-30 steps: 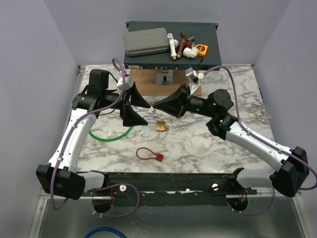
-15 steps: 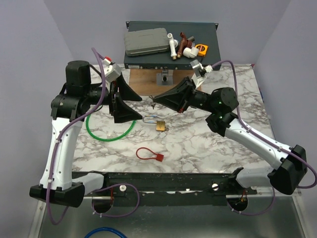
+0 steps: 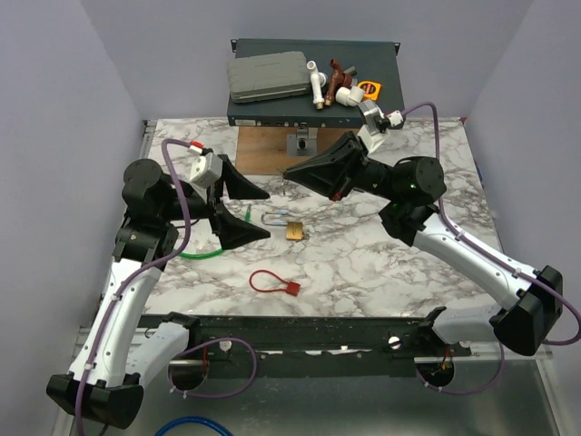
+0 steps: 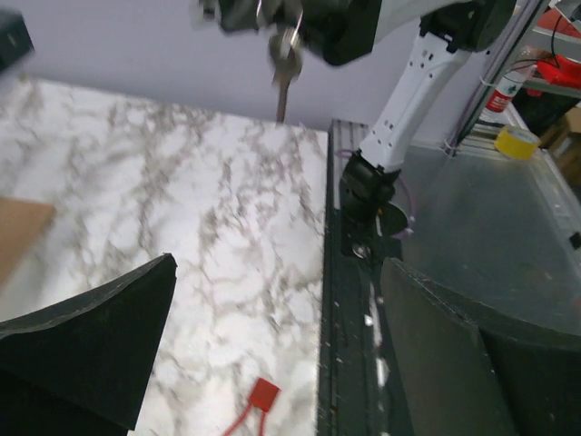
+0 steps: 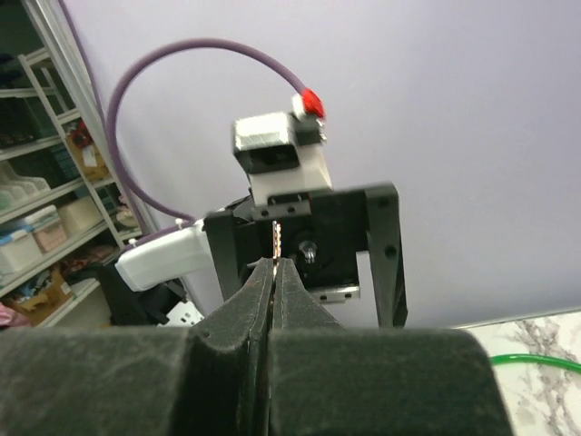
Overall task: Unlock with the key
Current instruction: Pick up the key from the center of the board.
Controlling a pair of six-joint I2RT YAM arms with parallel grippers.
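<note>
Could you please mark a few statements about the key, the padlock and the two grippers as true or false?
1. The right gripper is shut on the key. True.
2. The left gripper holds the padlock. False: its jaws are open with nothing between them in the left wrist view, and the padlock lies on the table.
3. The key is inserted in the padlock. False: it hangs in the air from the right gripper, apart from the padlock.
4. A red tag lies on the table nearer the arm bases than the padlock. True.
5. The green cable lies on the right arm's side. False: it lies on the left arm's side.
</note>
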